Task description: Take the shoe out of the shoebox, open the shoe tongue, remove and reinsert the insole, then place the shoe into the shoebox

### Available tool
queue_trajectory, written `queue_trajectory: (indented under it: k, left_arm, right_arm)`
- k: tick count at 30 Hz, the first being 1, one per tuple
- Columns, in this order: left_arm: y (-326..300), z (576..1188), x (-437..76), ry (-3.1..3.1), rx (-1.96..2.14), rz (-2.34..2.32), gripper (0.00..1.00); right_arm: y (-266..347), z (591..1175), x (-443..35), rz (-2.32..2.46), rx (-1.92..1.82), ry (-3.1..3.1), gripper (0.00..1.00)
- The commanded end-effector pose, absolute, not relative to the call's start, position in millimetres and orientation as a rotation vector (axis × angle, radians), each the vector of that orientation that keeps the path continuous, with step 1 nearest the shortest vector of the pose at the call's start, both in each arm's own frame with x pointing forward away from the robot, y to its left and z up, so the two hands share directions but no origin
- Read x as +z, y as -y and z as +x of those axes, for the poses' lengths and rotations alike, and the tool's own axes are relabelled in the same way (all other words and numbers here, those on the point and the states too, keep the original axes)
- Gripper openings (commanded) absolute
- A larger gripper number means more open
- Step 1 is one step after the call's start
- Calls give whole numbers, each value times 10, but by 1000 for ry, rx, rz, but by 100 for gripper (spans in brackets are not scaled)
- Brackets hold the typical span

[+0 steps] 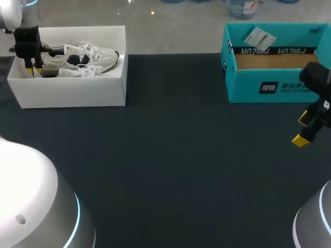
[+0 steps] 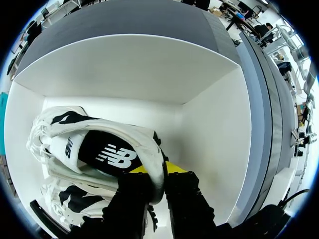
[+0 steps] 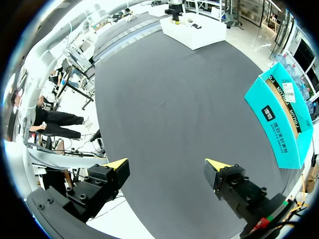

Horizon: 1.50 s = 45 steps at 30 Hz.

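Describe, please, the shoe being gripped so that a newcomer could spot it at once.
Find the white shoebox at the table's far left corner; a pair of white sneakers lies inside. It is the shoe showing its black insole, with its heel held between the left arm's jaws.

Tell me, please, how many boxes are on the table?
2. A white shoebox at the far left, where the left gripper pinches a shoe; a teal box at the far right, beside the right gripper.
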<state>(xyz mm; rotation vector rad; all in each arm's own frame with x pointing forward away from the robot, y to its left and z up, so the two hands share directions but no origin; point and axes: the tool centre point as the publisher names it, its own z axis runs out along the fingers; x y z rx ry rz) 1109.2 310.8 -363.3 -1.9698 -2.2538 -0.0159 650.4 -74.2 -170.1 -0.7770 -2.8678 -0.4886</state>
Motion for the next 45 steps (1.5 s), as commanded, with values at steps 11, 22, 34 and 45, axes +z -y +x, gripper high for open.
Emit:
queue_trajectory:
  k: [11,22,34,45]
  left_arm:
    - [-3107,11012,-3189,2338,-84,-1979,0]
    - [-3139,11012,-2231,2419,-148,-1897,0]
    - [-3030,11111,-1200,2557,-149,-1868,0]
    - [-2972,11090,-859,2598,-174,-1850,0]
  right_arm:
    - [731,6528,-1711,-777,-482,2865,100]
    - [731,6528,-1711,-777,-482,2865,100]
    - [731,6528,-1711,-777,-482,2865,100]
    - [731,6528,-1711,-777,-482,2865,100]
